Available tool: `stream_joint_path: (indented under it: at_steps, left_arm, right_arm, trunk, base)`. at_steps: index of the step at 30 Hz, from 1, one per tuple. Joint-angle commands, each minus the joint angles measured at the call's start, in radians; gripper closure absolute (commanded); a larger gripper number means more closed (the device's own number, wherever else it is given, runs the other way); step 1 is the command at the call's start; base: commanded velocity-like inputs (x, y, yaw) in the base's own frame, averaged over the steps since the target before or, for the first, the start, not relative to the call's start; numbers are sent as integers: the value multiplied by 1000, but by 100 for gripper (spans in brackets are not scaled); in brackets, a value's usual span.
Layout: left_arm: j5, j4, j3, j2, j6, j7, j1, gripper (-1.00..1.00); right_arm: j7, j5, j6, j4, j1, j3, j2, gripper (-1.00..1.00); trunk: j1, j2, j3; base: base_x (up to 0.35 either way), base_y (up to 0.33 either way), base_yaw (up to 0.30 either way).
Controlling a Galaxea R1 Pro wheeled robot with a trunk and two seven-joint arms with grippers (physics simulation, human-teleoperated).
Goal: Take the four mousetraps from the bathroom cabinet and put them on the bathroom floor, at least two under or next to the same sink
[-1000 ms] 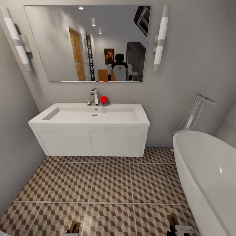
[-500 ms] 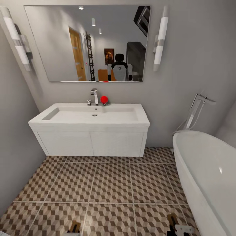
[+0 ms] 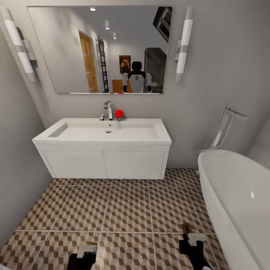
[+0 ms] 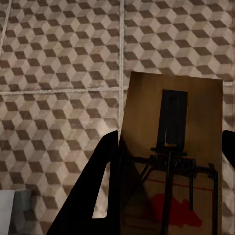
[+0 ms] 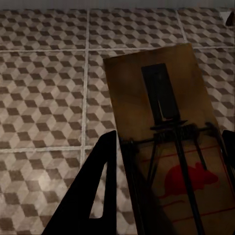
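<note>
Both grippers have risen farther into the head view's near edge, the left gripper (image 3: 87, 250) and the right gripper (image 3: 195, 240) now plainly over the cube-patterned brown, beige and white tiled floor (image 3: 127, 210). Each is clamped on a flat tan-wood mousetrap with dark wire spring and bar and a red mouse print: one in the left (image 4: 171, 147), one in the right (image 5: 161, 122). Far ahead hangs the long white rectangular sink (image 3: 103, 137), with the oval white bathtub (image 3: 240, 198) at right.
</note>
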Motion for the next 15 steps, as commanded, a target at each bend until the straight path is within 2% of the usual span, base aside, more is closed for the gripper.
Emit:
stream_joint_path:
  at_steps: [1,3,4,7,10,13,15]
  left_arm:
    - [8,-26,-4,4,26,8,-1,100]
    - [9,-119,26,13,127,8,-1,100]
    - [9,-142,36,14,149,8,-1,100]
    - [9,-254,103,18,270,6,-3,100]
    - [9,-317,132,23,364,6,-7,100]
    - [8,-358,142,30,440,8,-11,100]
    - [7,-379,145,34,463,8,-12,100]
  right_arm:
    - [-12,-4,13,-22,-1,7,2,100]
    - [-36,12,67,-96,-1,7,9,100]
    - [-42,14,79,-113,-1,7,10,100]
    - [-73,20,165,-194,-4,6,14,100]
    - [-83,21,260,-259,-8,6,21,100]
    - [-87,23,319,-310,-14,6,38,100]
    - [-88,24,337,-324,-30,6,46,100]
  trunk:
    - [0,0,-1]
    - [0,0,-1]
    - [0,0,-1]
    - [0,0,-1]
    - [0,0,-1]
    - [0,0,-1]
    - [0,0,-1]
  base:
    - [0,0,0]
    - [0,0,0]
    - [0,0,0]
    - [0,0,0]
    - [0,0,0]
    - [0,0,0]
    - [0,0,0]
